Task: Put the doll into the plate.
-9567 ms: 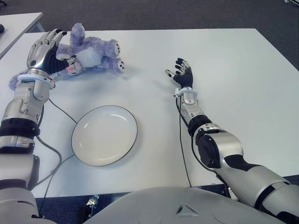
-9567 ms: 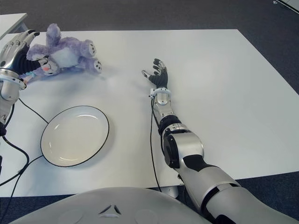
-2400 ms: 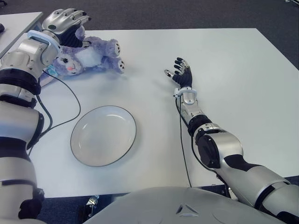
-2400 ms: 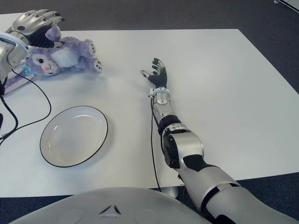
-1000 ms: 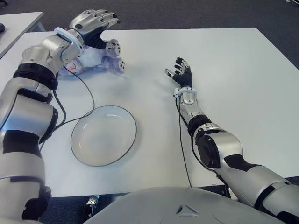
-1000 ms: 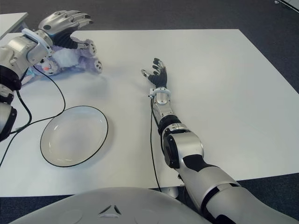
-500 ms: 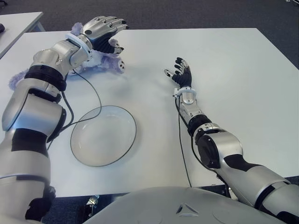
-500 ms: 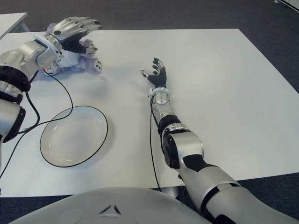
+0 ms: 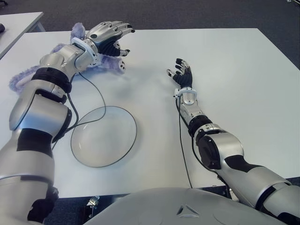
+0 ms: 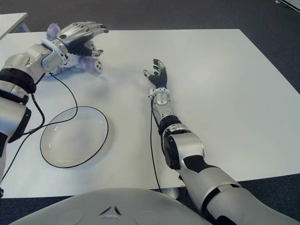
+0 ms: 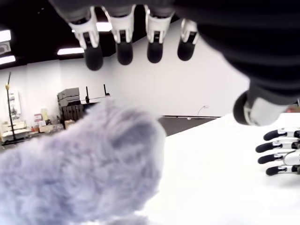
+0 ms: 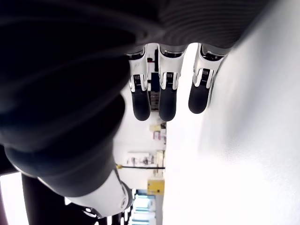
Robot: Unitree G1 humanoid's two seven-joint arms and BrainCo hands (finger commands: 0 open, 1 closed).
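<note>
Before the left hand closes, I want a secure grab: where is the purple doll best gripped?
Probably around the doll's plump torso, from above: it lies flat on the table, and the open left hand already hovers over it.

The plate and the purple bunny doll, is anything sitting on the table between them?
Only the left arm's black cable crosses there; otherwise the white table between plate and doll is bare, clearest in the left eye view.

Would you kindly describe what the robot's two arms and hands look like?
Both arms have glossy silver shells with black joints. The left hand has metallic silver fingers, the right hand black, white-accented ones. Each has a pale wrist ring and a thin black cable trailing along the arm.
</note>
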